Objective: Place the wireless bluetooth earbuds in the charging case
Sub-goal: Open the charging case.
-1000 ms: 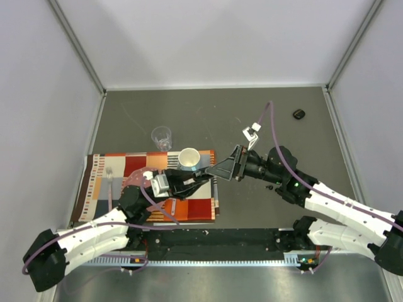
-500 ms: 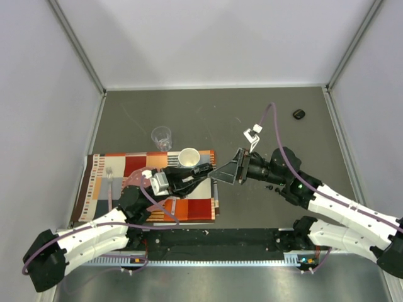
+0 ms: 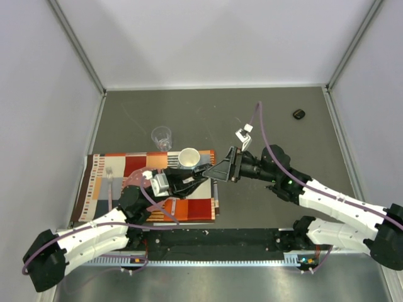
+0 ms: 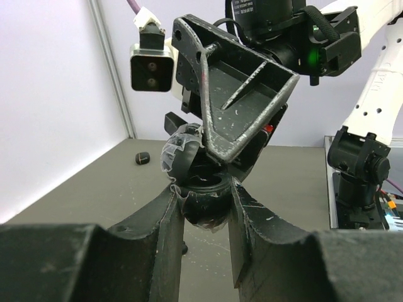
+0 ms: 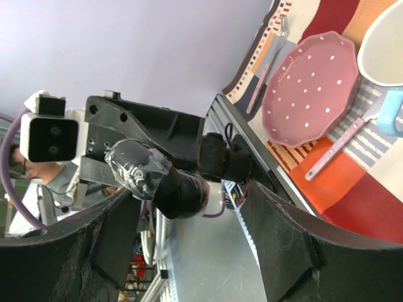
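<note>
My left gripper [image 4: 204,189] is shut on the black charging case [image 4: 204,211], which is wrapped in clear tape, and holds it in the air above the placemat [image 3: 195,207]. The case's lid [image 4: 182,151] stands open. My right gripper [image 5: 195,233] is open with its fingers either side of the case [image 5: 182,192]; the taped lid [image 5: 135,167] is close to one finger. Seen from above, the two grippers meet beside the white mug [image 3: 189,157]. A tiny black bit [image 4: 182,248], perhaps an earbud, lies on the table under the right arm. No other earbuds can be made out.
A second black case [image 3: 298,114] lies at the far right of the table. A clear glass [image 3: 162,137] stands behind the placemat, with a fork [image 3: 109,182] on its left side. A pink dotted plate [image 5: 308,88] and a knife [image 5: 337,148] lie on the mat.
The right gripper has moved left and closer around the case held by the left gripper, and its jaws have narrowed somewhat. The left arm has held still.
</note>
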